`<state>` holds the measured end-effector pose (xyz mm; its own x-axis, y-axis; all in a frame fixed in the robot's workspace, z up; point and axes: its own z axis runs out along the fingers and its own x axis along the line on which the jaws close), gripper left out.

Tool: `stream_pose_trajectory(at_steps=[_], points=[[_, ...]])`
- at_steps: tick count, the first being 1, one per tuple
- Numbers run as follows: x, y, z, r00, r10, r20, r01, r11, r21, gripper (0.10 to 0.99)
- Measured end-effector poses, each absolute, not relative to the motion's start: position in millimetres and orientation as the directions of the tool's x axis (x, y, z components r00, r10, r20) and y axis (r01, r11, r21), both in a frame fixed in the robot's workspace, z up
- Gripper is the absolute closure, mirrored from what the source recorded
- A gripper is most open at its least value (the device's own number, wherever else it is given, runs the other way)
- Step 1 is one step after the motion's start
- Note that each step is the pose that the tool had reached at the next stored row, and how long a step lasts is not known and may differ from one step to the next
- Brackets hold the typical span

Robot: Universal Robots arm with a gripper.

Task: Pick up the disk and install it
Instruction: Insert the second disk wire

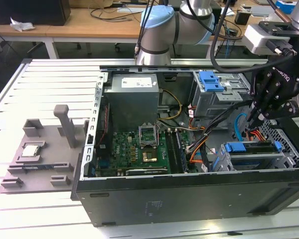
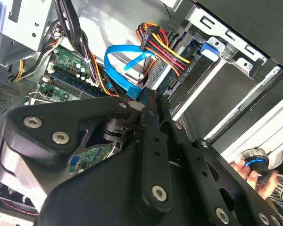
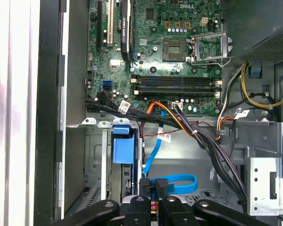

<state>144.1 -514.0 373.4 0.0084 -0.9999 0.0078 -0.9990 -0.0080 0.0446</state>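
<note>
Your gripper (image 1: pixel 249 130) hangs inside the open computer case (image 1: pixel 189 191), toward the exterior view's right, its black fingers (image 3: pixel 153 195) drawn close together on something thin between them; what they pinch you cannot tell. Just beside the fingertips run a blue ribbon cable (image 2: pixel 120 70) and a red-yellow-black wire bundle (image 2: pixel 162 44). The disk (image 1: pixel 251 152) sits in the lower drive bay near the case front, its blue bracket (image 3: pixel 121 148) showing just below the gripper. Beyond lie the green motherboard (image 1: pixel 134 152) and the grey power supply (image 1: pixel 133 97). A small silver chip (image 1: pixel 31 151) rests on the grey tray (image 1: pixel 45 159) outside.
</note>
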Motion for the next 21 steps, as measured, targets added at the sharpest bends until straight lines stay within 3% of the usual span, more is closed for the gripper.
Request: stream_pose_trajectory(at_steps=[21], points=[[146,-516,349,0.008,-1.000,0.008,-0.999,-0.008,0.045,0.925]])
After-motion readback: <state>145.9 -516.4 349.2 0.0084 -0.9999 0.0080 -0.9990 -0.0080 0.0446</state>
